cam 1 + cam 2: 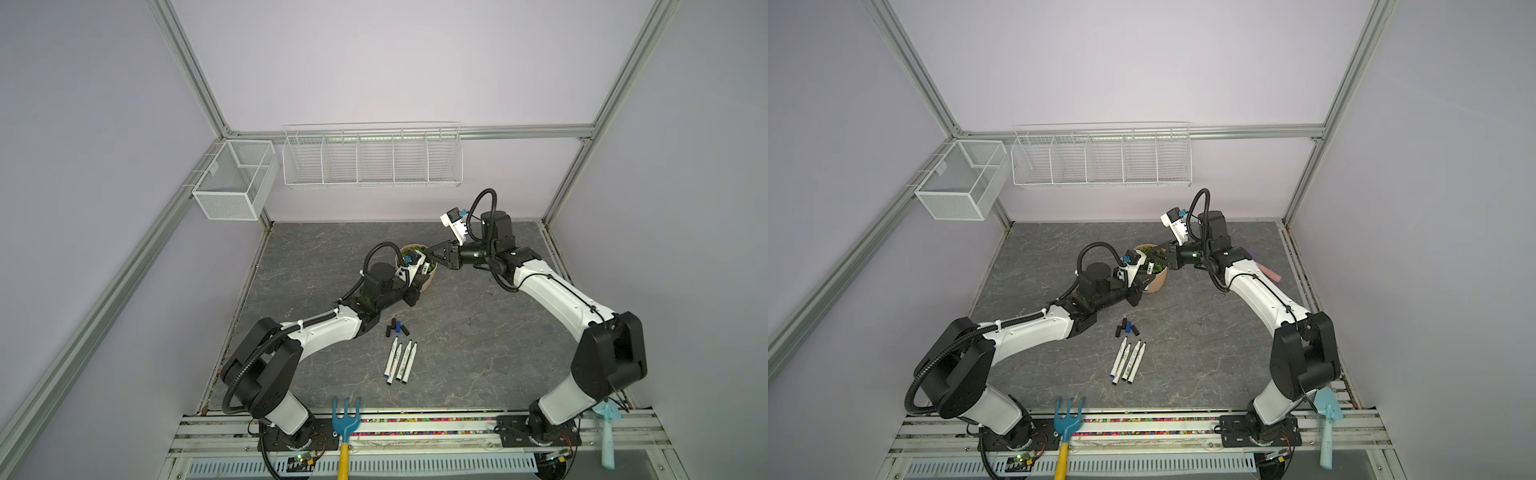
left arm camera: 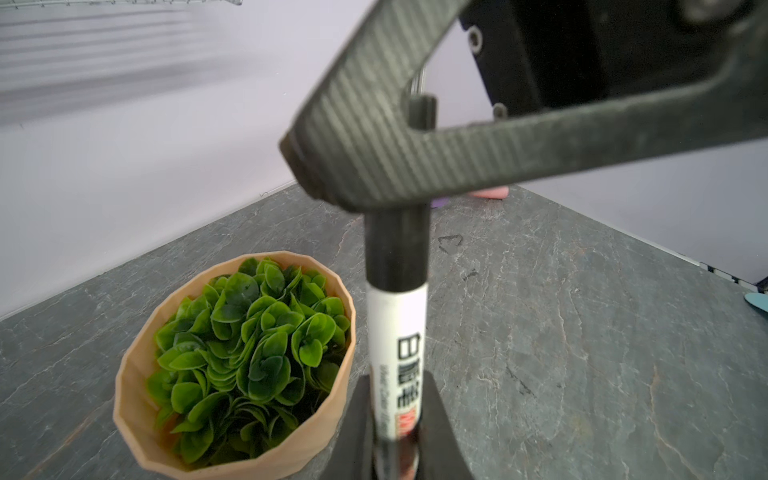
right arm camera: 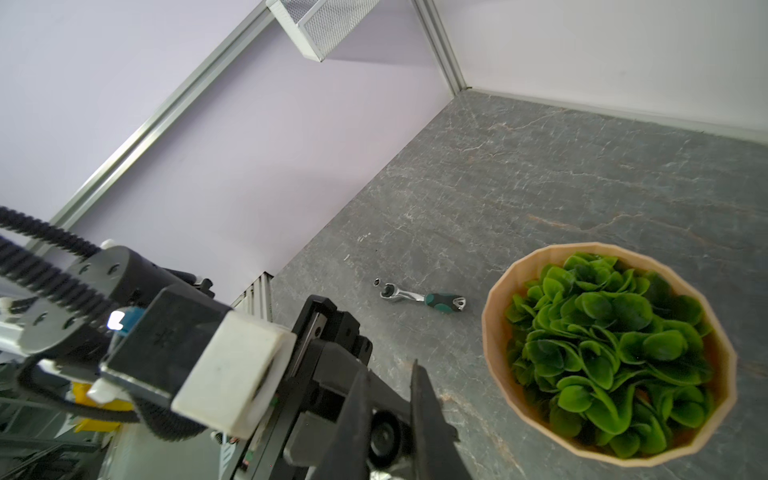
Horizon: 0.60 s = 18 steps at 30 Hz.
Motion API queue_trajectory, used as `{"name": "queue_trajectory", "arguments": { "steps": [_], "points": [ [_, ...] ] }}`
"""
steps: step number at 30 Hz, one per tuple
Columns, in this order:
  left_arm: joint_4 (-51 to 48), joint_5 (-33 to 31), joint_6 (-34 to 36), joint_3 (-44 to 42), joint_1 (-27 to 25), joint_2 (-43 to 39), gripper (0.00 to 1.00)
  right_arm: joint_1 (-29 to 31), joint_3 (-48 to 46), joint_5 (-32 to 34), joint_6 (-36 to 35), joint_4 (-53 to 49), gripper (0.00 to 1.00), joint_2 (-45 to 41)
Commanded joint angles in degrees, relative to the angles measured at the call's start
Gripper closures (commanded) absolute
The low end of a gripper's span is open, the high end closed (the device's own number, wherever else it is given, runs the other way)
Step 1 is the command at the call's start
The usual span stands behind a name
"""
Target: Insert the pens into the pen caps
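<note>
Grips one pen low on its printed white barrel with the left claw, shut firmly on it, leaving the tip end free for capping. Pinches a black cap crosswise with the right claw, likewise shut on its load, a little back from its tip, keeping cap and barrel in one straight line. Judging by the cap's lip flush against the white barrel, looks seated or very nearly so; probably presses the two together, one claw bracing against the other. Holds the pair in the air above the surface, close by a tan pot of green leaves, presumably for room to push along the axis without scraping stone. Shows the other four pens flat and side by side on the surface in both top views, at about 6 o'clock from the meeting claws and well apart from them, with four loose caps, three black and one blue, bunched just at 12 o'clock of those pens, between them and the claws, handy for later pairing.
</note>
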Motion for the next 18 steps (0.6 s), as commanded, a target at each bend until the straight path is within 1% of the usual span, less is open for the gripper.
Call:
{"name": "queue_trajectory", "arguments": {
  "steps": [1,7,11,13,15,18],
  "points": [
    [36.3,-3.2,-0.5,14.5,1.6,-2.9,1.0,7.0,-5.7,-9.6,0.3,-25.8,0.93,5.0],
    [35.3,-3.4,3.9,15.6,1.7,-4.1,1.0,6.0,-6.6,-8.3,0.5,-26.6,0.93,5.3],
    [34.1,-3.5,6.9,14.5,1.7,-6.0,1.0,4.0,-7.8,-9.9,2.9,-24.3,0.94,4.5],
    [34.1,-3.1,8.1,13.6,1.6,-6.9,1.0,3.9,-7.5,-10.5,2.7,-24.7,0.93,4.4],
    [33.1,-1.9,11.0,12.7,1.0,-7.8,1.0,3.9,-7.5,-11.6,3.0,-24.6,0.93,4.4],
    [29.4,-0.7,19.0,11.1,-1.8,-9.5,1.0,4.0,-7.7,-13.0,3.6,-24.5,0.93,4.5]
  ]
}}
